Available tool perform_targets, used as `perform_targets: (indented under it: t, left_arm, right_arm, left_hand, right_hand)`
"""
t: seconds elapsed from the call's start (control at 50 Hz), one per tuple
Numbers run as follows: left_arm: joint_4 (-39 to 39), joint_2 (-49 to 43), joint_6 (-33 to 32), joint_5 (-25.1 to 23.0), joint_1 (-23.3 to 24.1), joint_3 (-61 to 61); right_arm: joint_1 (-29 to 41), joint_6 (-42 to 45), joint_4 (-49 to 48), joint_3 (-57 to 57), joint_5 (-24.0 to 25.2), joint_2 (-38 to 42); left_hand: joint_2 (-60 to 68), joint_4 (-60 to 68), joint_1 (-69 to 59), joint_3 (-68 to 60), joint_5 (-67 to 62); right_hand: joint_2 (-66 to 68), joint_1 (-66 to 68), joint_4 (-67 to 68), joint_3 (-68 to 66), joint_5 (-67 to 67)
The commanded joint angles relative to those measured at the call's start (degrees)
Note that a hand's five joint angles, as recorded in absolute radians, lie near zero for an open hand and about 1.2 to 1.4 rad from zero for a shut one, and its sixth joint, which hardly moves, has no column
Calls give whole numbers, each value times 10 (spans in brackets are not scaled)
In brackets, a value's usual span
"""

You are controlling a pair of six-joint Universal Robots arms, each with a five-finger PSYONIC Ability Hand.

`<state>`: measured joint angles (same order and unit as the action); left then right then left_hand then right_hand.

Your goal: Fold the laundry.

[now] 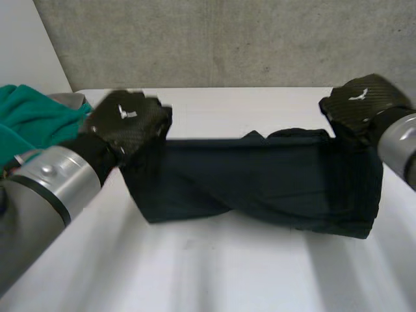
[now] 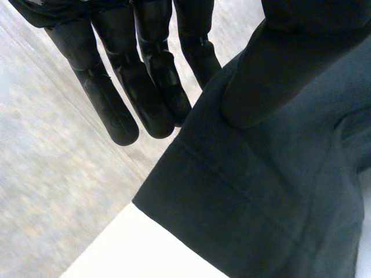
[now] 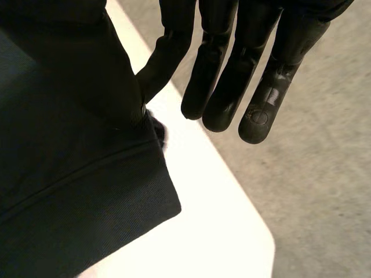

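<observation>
Starting at nine o'clock in the head view, a teal cloth [image 1: 26,117] sits bunched at the far left edge of the table [image 1: 227,279], untouched, just beyond your left arm.

Next, near ten o'clock, your left hand [image 1: 127,123] is up off the table with one end of the dark garment [image 1: 260,182] in it. Its wrist view shows you how. The fingers [image 2: 153,98] run nearly straight, the nearest one slipping behind the cloth's edge, and the thumb [image 2: 261,81] presses on the front. That's a flat pinch near a hemmed corner, not a fist.

Through the middle, the garment spans hand to hand as a wide band. The top edge is taut and level, and a diagonal crease twists across it. The lower edge either brushes the table or hangs just above it; I can't tell which.

Over at two o'clock, your right hand [image 1: 364,104] has the other end. In its wrist view the fingers are straight and spread, and the cloth is nipped between the thumb and the nearest finger, just above a hemmed corner.

Where you stand: I'd judge the garment picked up and stretched out, but no fold is set down yet. You've got to lay it, crease it and square it, and then the teal piece looks like the next in line.
</observation>
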<state>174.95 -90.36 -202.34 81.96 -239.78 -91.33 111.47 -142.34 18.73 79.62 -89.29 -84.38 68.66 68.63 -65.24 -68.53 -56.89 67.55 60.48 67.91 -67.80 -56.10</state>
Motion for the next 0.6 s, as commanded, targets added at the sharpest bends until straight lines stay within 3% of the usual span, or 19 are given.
perform_targets:
  t: [0.02, 0.18, 0.2, 0.22, 0.24, 0.3, 0.36, 0.46, 0.6]
  left_arm:
    - [23, -157, -1, 0, 0, 36]
    - [65, -335, -2, 14, 2, 166]
    - [70, -346, -2, 16, 2, 178]
    - [75, -351, -2, 18, 2, 185]
    - [80, -358, -2, 23, 2, 197]
    - [80, -354, 1, 31, 4, 197]
    - [76, -324, 0, 37, 16, 177]
    - [70, -231, -2, 50, 22, 86]
    - [54, -161, -2, 52, 19, -23]
  right_arm:
    - [6, 15, -42, -33, 0, 155]
    - [9, 14, -140, -82, -1, 286]
    - [9, 11, -151, -83, -2, 290]
    - [9, 7, -168, -83, -4, 291]
    - [9, 6, -172, -83, -4, 291]
    - [9, -6, -175, -74, -11, 279]
    - [3, -25, -166, -54, -5, 249]
    - [-19, -44, -73, 4, 26, 127]
    - [-48, -25, 90, 34, 88, 104]
  left_hand:
    - [113, 114, -148, -115, -131]
    - [87, 87, -121, -88, -105]
    - [-23, -23, -11, 22, 6]
    - [-113, -112, 78, 111, 95]
    - [-323, -323, 289, 322, 306]
    - [-396, -396, 362, 395, 378]
    - [-411, -411, 377, 410, 394]
    - [-399, -399, 365, 398, 382]
    - [-352, -352, 318, 351, 335]
  right_hand:
    - [124, 195, 121, -122, -139]
    - [124, 195, 121, -122, -139]
    - [67, 137, 63, -64, -81]
    - [-122, -51, -126, 124, 107]
    - [-204, -133, -207, 206, 189]
    - [-446, -375, -450, 449, 432]
    - [-445, -374, -449, 448, 431]
    - [-438, -368, -442, 441, 424]
    - [-386, -316, -390, 389, 372]
